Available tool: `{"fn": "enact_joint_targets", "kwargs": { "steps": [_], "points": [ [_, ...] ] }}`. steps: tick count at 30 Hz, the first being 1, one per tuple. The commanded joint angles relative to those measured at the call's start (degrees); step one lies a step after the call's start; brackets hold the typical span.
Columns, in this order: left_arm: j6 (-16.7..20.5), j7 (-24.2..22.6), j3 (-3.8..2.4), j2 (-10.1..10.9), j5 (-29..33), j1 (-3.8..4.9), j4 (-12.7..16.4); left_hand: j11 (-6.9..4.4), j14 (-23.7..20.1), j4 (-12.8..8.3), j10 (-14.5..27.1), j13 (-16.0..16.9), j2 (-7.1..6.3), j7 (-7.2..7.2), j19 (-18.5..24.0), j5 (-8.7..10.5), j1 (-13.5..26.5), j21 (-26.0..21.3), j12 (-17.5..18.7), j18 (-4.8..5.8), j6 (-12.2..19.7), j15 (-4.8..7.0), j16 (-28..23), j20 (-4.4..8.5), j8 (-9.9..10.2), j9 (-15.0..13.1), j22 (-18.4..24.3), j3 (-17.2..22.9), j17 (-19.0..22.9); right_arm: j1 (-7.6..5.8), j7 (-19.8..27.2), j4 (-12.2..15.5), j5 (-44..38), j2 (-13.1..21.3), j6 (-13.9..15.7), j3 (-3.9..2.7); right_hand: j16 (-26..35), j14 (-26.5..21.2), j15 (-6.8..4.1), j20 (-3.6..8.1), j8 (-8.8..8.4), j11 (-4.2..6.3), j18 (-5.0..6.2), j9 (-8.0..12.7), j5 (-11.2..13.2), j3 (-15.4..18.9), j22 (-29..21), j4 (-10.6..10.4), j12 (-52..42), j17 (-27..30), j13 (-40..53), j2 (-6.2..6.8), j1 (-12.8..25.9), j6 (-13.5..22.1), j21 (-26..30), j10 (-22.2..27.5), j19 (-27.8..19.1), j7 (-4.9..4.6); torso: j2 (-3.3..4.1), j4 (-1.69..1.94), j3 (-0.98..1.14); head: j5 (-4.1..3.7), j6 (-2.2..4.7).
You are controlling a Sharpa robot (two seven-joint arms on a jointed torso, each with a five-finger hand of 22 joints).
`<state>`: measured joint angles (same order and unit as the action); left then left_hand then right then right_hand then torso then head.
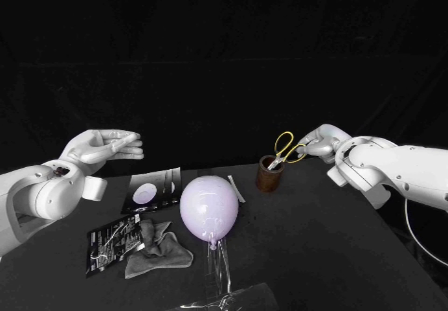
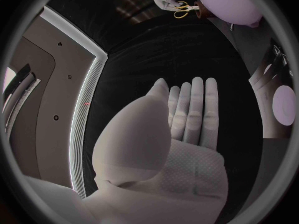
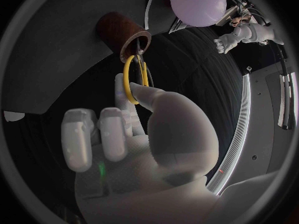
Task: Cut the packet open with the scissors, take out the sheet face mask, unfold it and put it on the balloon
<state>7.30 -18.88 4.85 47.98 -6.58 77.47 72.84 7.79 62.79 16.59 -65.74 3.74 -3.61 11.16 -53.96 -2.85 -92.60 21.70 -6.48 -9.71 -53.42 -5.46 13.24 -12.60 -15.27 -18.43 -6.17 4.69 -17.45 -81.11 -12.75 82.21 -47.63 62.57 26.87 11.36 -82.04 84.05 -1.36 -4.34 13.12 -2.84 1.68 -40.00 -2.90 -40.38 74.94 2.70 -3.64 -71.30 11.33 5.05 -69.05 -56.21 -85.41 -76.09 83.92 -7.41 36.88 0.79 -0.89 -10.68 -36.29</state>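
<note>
The yellow-handled scissors stand blades down in a brown cup at the back right. My right hand is at their handles and pinches one yellow loop between thumb and a finger. A pale lilac balloon sits on a clear stand mid-table. The packet, dark with a pale circle, lies flat just left of the balloon. My left hand hovers above the table's left side, fingers straight, holding nothing.
A second dark packet lies at the front left beside a crumpled grey cloth. A thin white strip lies behind the balloon. The table's right edge runs diagonally under my right arm.
</note>
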Motion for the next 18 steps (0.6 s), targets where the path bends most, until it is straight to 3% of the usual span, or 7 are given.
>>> {"fn": "enact_joint_targets", "kwargs": {
  "steps": [1,5,6,8,14,18],
  "points": [
    [0.00,-0.77,-0.06,-0.01,0.45,0.03,0.18,0.04,0.41,0.03,-0.49,-0.06,-0.17,0.14,-0.52,-0.02,-0.28,0.31,0.27,-0.80,-0.37,0.09,0.24,0.00,0.16,0.06,-0.05,0.41,-0.10,0.23,2.34,0.40,0.41,-0.46,0.99,-0.04,0.71,2.50,1.02,-1.02,-1.81,-1.20,0.15,1.19,-0.24,1.42,9.93,-0.36,0.21,1.24,-0.88,2.00,0.73,1.75,0.96,2.94,1.37,-1.02,-0.04,-0.02,-0.06,-0.06,-0.08],
    [-0.06,-0.73,-0.06,-0.01,0.44,0.03,0.19,0.04,0.40,0.03,-0.49,-0.06,-0.17,0.14,-0.52,-0.02,-0.28,0.31,0.28,-0.80,-0.37,0.09,0.24,0.00,0.16,0.06,-0.05,0.41,-0.11,0.47,3.30,0.56,0.87,-0.85,0.62,-0.04,1.51,2.04,1.96,-1.83,-3.56,-2.41,0.62,2.32,-0.49,2.53,8.56,-0.58,0.24,3.04,-2.12,4.00,1.49,3.29,2.53,6.32,0.08,-2.15,-0.06,0.02,-0.05,-0.11,-0.07],
    [-0.08,-0.72,-0.06,-0.01,0.44,0.03,0.20,0.04,0.40,0.03,-0.49,-0.06,-0.17,0.14,-0.52,-0.02,-0.28,0.31,0.28,-0.80,-0.37,0.09,0.24,0.00,0.16,0.06,-0.05,0.41,-0.11,0.54,3.51,0.58,0.95,-0.96,0.44,-0.03,2.45,1.50,2.75,-2.44,-4.66,-3.33,1.16,3.08,-0.93,3.48,6.93,-0.68,0.26,4.95,-3.22,5.67,2.13,4.33,4.40,9.65,-1.43,-2.93,-0.07,0.03,-0.05,-0.11,-0.07],
    [-0.13,-0.68,-0.06,0.00,0.44,0.03,0.23,0.08,0.37,0.04,-0.48,-0.07,-0.21,0.18,-0.51,-0.02,-0.27,0.30,0.37,-0.79,-0.36,0.06,0.21,0.01,0.22,0.10,-0.04,0.46,-0.12,0.63,3.78,0.57,1.05,-1.11,0.21,-0.03,2.93,1.18,3.15,-3.12,-6.04,-3.75,1.53,4.18,-1.20,4.35,5.99,-0.70,-0.01,5.99,-4.26,6.45,1.92,5.40,5.56,11.12,-2.27,-3.26,-0.07,0.01,-0.05,-0.12,-0.12],
    [-0.21,-0.60,-0.06,0.09,0.43,0.03,0.33,0.08,0.37,0.04,-0.48,-0.07,-0.21,0.18,-0.51,-0.02,-0.27,0.30,0.37,-0.79,-0.36,0.06,0.21,0.01,0.22,0.10,-0.04,0.46,-0.12,0.77,4.39,0.34,1.08,-1.23,0.36,-0.02,3.98,0.50,4.02,-4.06,-7.85,-4.86,2.19,5.82,-1.33,6.44,4.01,-0.55,0.07,8.42,-6.31,7.26,1.16,6.48,7.99,14.86,-3.89,-4.30,-0.06,-0.02,-0.03,-0.17,-0.10],
    [-0.21,-0.58,-0.06,0.11,0.42,0.03,0.36,0.08,0.37,0.04,-0.48,-0.07,-0.21,0.18,-0.51,-0.02,-0.27,0.30,0.37,-0.79,-0.36,0.06,0.21,0.01,0.22,0.10,-0.04,0.46,-0.12,0.79,5.01,0.38,1.11,-1.21,0.29,-0.02,4.54,0.15,4.24,-4.31,-8.48,-5.12,2.48,6.36,-1.40,7.46,3.15,-0.56,0.04,9.66,-6.95,7.52,1.07,7.07,9.05,16.29,-4.59,-4.47,-0.08,-0.06,-0.03,-0.14,-0.12]
  ]
}}
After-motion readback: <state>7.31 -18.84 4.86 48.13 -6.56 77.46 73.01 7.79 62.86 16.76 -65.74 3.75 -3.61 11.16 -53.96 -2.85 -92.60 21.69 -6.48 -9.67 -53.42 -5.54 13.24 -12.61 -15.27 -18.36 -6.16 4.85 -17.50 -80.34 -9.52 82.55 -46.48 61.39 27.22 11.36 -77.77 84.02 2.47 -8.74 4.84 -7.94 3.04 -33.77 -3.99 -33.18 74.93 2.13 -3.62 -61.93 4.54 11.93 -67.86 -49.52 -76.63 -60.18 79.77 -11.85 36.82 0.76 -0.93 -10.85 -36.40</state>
